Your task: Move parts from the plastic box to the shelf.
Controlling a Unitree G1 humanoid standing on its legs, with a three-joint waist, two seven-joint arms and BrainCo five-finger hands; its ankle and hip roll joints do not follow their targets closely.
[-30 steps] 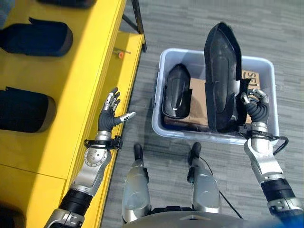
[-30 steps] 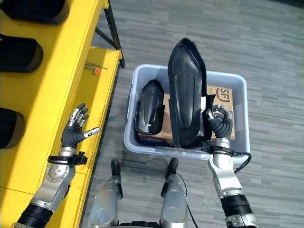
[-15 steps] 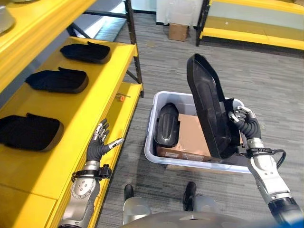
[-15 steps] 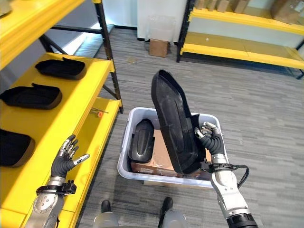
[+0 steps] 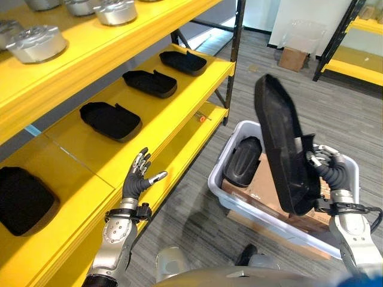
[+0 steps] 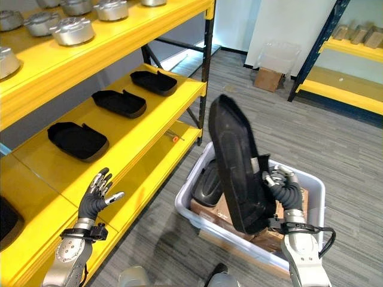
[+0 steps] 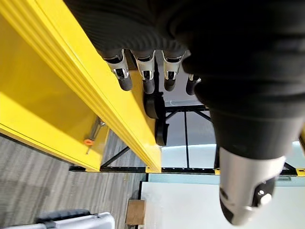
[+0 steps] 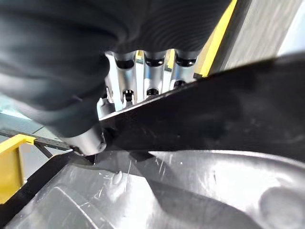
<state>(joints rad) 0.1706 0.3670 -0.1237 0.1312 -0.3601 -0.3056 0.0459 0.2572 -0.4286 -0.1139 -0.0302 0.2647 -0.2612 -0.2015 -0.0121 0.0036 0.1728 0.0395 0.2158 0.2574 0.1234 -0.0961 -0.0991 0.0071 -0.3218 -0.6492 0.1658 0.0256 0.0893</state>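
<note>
Right now the carry step is in hand: the right hand (image 6: 286, 192) has its fingers curled round the edge of a long black moulded part (image 6: 236, 165), holding it upright and lifted clear above the grey plastic box (image 5: 226, 184) on the floor at the right. A second, smaller black part (image 5: 243, 161) lies in the box beside a brown cardboard piece (image 5: 268, 183). The left hand (image 5: 139, 177) hovers empty over the front edge of the yellow shelf (image 5: 173, 116), fingers spread and straight. That shelf holds several black trays (image 6: 78, 139) in a row running from near to far, with bare yellow board between them.

Next, I judge, the part must be swung left across the gap and tipped flat before it goes onto the shelf. Held upright, it looks likely to catch the upper shelf carrying the silver metal parts (image 5: 37, 42).
</note>
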